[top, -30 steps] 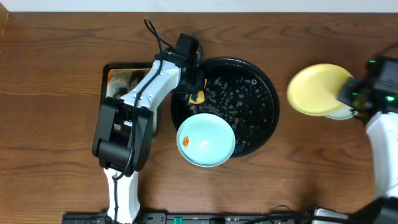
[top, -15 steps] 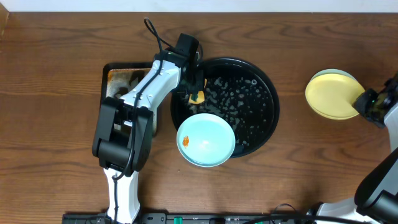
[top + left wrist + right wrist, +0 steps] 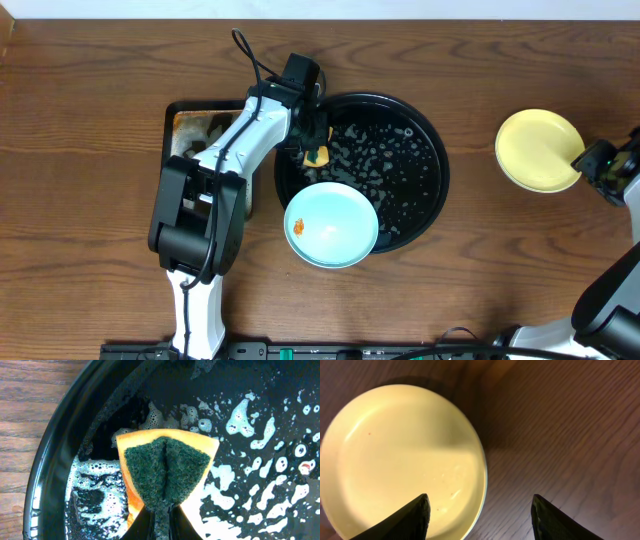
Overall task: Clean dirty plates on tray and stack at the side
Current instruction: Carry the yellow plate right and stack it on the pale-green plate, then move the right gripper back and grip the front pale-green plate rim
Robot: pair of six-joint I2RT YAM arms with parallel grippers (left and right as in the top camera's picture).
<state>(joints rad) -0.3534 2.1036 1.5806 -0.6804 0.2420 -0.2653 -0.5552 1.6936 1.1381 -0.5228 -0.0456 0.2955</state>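
Foam covers the round black tray, whose rim also shows in the left wrist view. A pale blue-green plate with a small orange smear rests on the tray's front left. My left gripper is shut on a green-and-orange sponge, pressed to the tray's back left. The pale yellow plate lies on the table at the far right. My right gripper stands open across that plate's near rim, holding nothing.
A smaller rectangular black tray sits left of the round one, mostly under my left arm. Bare wooden table lies between the round tray and the yellow plate.
My right gripper carried the yellow plate rightward, set it down at the far right and opened off it. The left arm and sponge have not moved.
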